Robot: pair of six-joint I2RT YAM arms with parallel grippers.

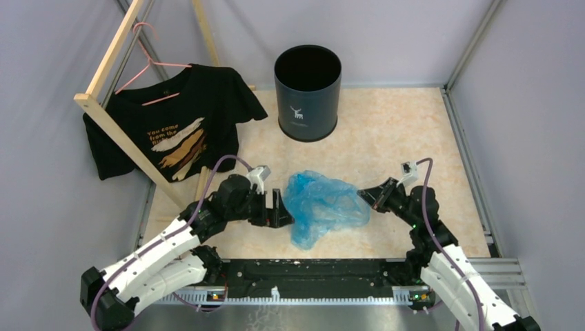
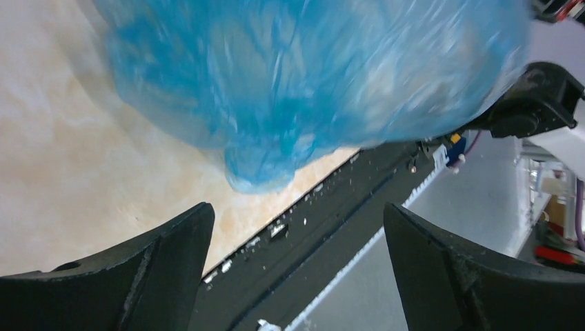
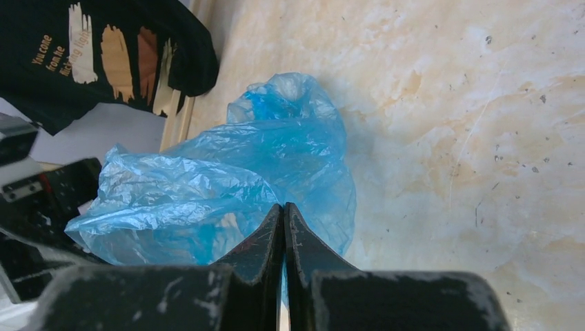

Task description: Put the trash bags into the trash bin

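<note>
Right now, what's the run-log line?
left gripper open beside trash bag | right gripper shut on trash bag | trash bin upright, apart

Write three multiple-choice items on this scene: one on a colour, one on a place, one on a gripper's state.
1. The deer logo on the trash bin is: A red, B white, C yellow.
2. The trash bag is: A inside the trash bin, B between the left gripper and the right gripper, C behind the trash bin.
3. The left gripper is: A open, B shut on the trash bag, C shut on the trash bin's rim.
Key: 1 B, the logo shows white on the dark wall; 2 B, the top view shows it between both sets of fingertips; 3 A, its wrist view shows the jaws wide apart.
</note>
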